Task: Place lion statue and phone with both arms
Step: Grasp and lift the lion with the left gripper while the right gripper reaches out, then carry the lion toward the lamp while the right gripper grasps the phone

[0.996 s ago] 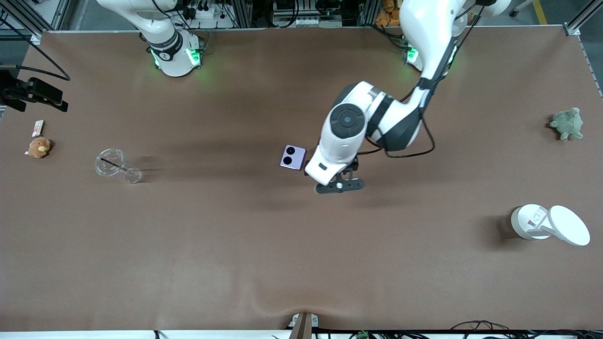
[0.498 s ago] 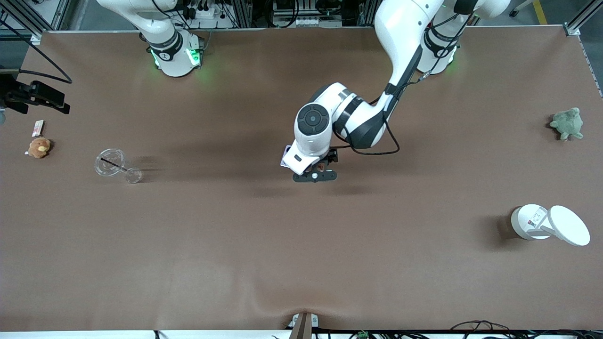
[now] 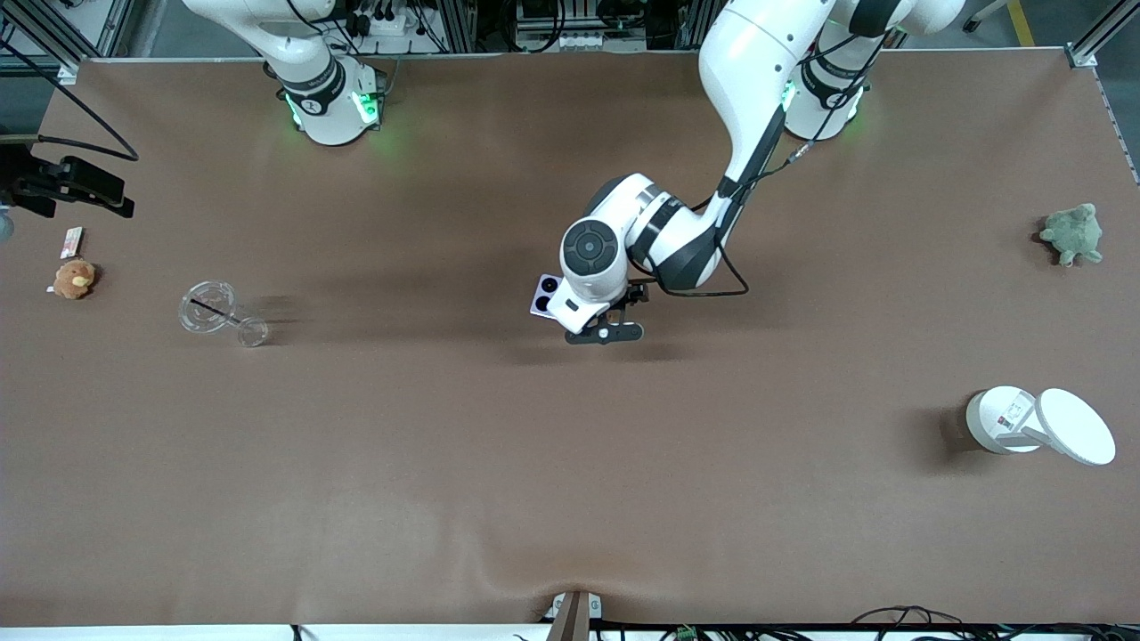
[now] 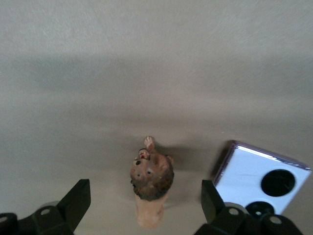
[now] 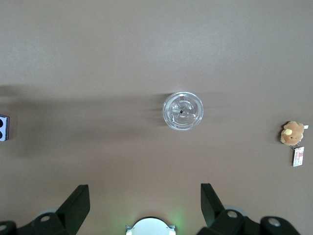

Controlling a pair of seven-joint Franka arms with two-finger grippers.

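Note:
The lion statue (image 4: 151,180), a small orange-brown figurine with a dark mane, stands on the brown table. My left gripper (image 4: 145,185) hangs just above it, open, one finger on each side and neither touching it. The phone (image 4: 261,177), pale lavender with two black lenses, lies flat right beside the lion, toward the right arm's end. In the front view the left gripper (image 3: 606,332) is at mid-table; its wrist hides the lion and covers part of the phone (image 3: 541,296). My right gripper (image 5: 144,188) waits high over the right arm's end, open and empty.
A clear glass (image 3: 214,312) stands toward the right arm's end, with a brown plush toy (image 3: 74,279) near that table edge. A green plush turtle (image 3: 1073,233) and a white round container with its lid (image 3: 1038,423) sit at the left arm's end.
The left arm has swung toward the right arm's end, bringing its open gripper over the lion beside the phone. The right gripper has stayed open and hardly moved.

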